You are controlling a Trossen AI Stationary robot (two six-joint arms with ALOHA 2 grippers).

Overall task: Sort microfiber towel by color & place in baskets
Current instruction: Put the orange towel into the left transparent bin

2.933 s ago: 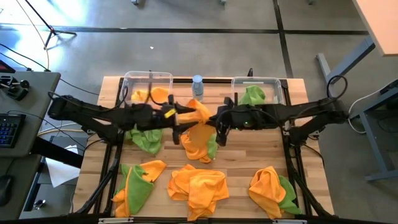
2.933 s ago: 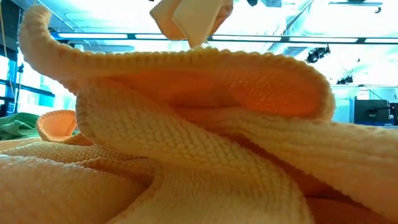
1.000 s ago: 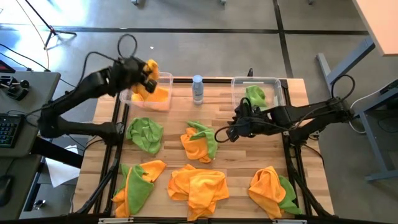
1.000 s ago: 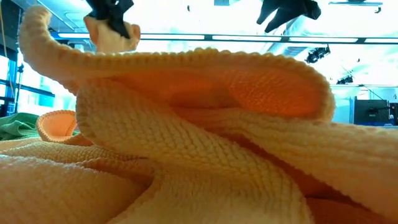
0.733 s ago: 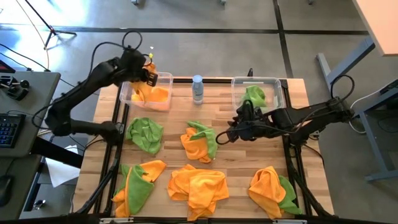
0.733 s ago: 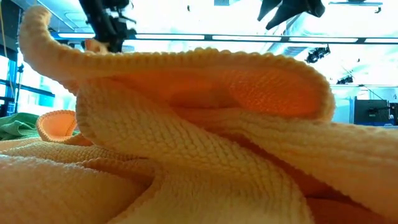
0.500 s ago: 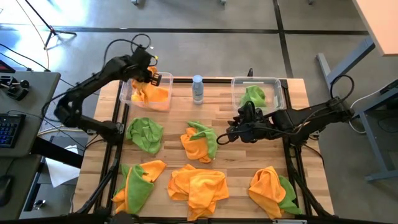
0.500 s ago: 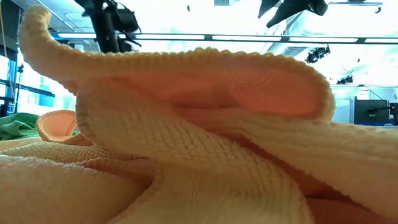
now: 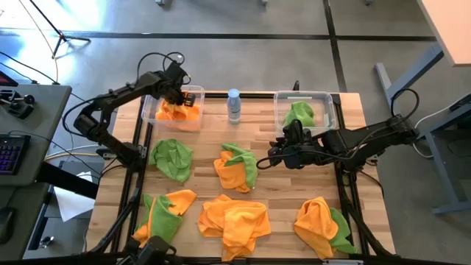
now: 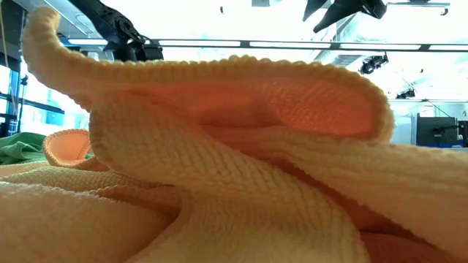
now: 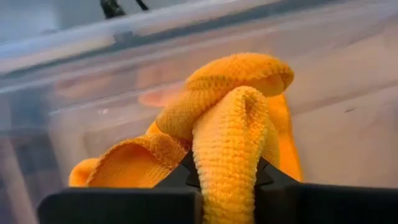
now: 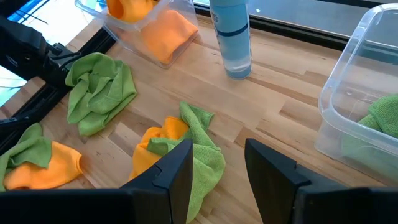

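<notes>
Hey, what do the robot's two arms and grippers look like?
Both arms are black and slender, built of jointed tube-like segments. The left arm trails looping black cables near its wrist. The right gripper has two flat, blocky dark fingers; the left gripper looks equally dark.

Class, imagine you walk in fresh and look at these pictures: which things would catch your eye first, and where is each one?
First, the bright orange towel pinched between the left gripper fingers, inside the left basket at the table's far left. Next, the mixed orange and green heaps spread over the wooden table, with a green towel already in the right basket. The right gripper, fingers open, hovers above the middle orange-and-green pile.
</notes>
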